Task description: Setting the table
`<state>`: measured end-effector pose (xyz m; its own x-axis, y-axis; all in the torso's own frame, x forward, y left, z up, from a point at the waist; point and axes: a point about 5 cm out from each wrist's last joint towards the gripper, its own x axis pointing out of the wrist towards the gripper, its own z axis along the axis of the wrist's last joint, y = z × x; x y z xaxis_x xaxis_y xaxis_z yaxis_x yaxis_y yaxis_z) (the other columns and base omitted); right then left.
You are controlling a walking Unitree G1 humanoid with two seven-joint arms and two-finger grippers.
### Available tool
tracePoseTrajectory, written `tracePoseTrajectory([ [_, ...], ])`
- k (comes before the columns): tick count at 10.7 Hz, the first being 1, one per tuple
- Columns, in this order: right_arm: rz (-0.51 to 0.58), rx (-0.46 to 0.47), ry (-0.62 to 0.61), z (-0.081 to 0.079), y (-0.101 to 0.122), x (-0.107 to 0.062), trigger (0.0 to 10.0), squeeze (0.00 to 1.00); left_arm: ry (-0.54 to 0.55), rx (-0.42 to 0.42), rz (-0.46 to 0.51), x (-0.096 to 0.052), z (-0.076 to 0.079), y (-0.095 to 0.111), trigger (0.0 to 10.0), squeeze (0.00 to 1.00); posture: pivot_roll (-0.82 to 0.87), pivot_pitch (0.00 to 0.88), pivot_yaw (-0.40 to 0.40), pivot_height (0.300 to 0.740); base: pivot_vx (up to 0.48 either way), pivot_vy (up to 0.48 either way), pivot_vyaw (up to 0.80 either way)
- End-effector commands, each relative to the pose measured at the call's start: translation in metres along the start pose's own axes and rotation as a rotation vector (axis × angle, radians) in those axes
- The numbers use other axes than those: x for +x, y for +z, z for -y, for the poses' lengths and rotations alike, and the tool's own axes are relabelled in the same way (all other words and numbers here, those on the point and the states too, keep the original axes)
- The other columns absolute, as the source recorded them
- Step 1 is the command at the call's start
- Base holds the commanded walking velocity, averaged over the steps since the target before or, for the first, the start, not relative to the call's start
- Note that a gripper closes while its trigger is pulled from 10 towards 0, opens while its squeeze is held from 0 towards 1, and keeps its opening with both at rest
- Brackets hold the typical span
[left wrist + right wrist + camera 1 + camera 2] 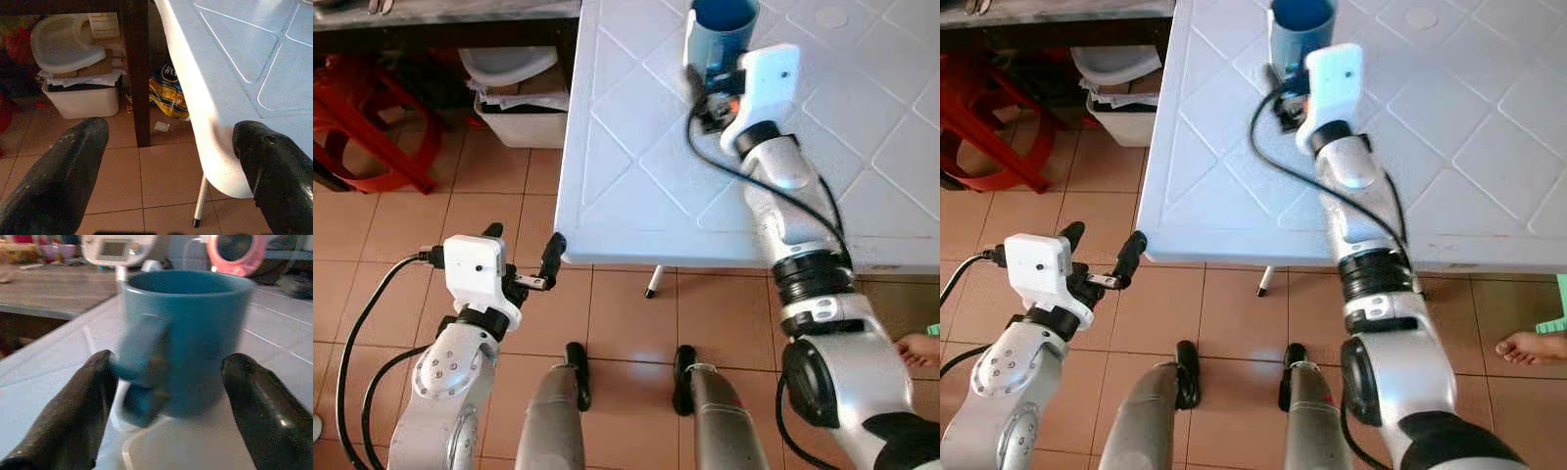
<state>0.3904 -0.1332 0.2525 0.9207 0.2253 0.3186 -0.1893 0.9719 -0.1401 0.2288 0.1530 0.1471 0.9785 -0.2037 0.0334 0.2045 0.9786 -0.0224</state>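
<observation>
Nearest, bottom of the head views: two grey legs (pixel 553 421) of the robot, standing on the tiled floor (pixel 626 313).
Grippers, count: two.
Left gripper (pixel 521 250): lower left of the head views, held off the surface just beside its near corner; its jaws are spread with nothing between them, and one finger (pixel 274 171) lies close against the surface's rounded edge in the left wrist view.
Right gripper (pixel 166 396): upper middle of the head views, reached out over the surface; its jaws are spread to either side of the mug, and no gap shows between either finger and the mug.
Mugs, count: one.
Blue mug (pixel 722 27): at the top centre of the left eye view, standing on the white surface (pixel 636 186) just beyond the right wrist.
Mug, axis and facing: upright, long axis vertical, open mouth up; in the right wrist view its handle (pixel 142 382) points toward the gripper, sitting nearer one finger (pixel 73 416) than the other.
Surfaces, count: one white plastic one with a diamond pattern, filling the upper right of the head views; one thin white leg (pixel 653 282) shows beneath it.
Upper left of the head views: one white bin (pixel 519 93) on the floor, one red frame (pixel 372 117) beside it.
Right edge, low: one bare foot (pixel 1533 346) of a person on the tiles.
</observation>
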Motion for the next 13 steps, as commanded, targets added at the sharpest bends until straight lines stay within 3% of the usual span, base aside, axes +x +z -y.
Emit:
tracePoseTrajectory([
  [1, -0.017, 0.014, -0.039, 0.005, -0.001, 0.001, 0.0, 0.00, 0.042, 0.002, -0.090, -0.003, -0.006, -0.016, 10.0, 0.00, 0.09, 0.416, 0.080, 0.740, 0.000, 0.000, 0.00],
  [4, -0.007, -0.005, -0.106, 0.019, -0.001, 0.000, 0.0, 0.00, 0.043, 0.000, -0.088, -0.001, -0.007, -0.016, 10.0, 0.00, 0.09, 0.414, 0.079, 0.740, 0.000, 0.000, 0.00],
  [9, -0.010, -0.005, -0.054, 0.017, -0.001, 0.006, 0.0, 0.00, 0.050, 0.010, -0.085, 0.001, -0.008, -0.016, 10.0, 0.00, 0.09, 0.404, 0.079, 0.740, 0.000, 0.000, 0.00],
  [13, -0.025, 0.091, -0.015, 0.017, -0.004, 0.009, 0.0, 0.00, 0.058, 0.014, -0.088, 0.003, -0.008, -0.017, 10.0, 0.00, 0.09, 0.400, 0.075, 0.740, 0.000, 0.000, 0.00],
])
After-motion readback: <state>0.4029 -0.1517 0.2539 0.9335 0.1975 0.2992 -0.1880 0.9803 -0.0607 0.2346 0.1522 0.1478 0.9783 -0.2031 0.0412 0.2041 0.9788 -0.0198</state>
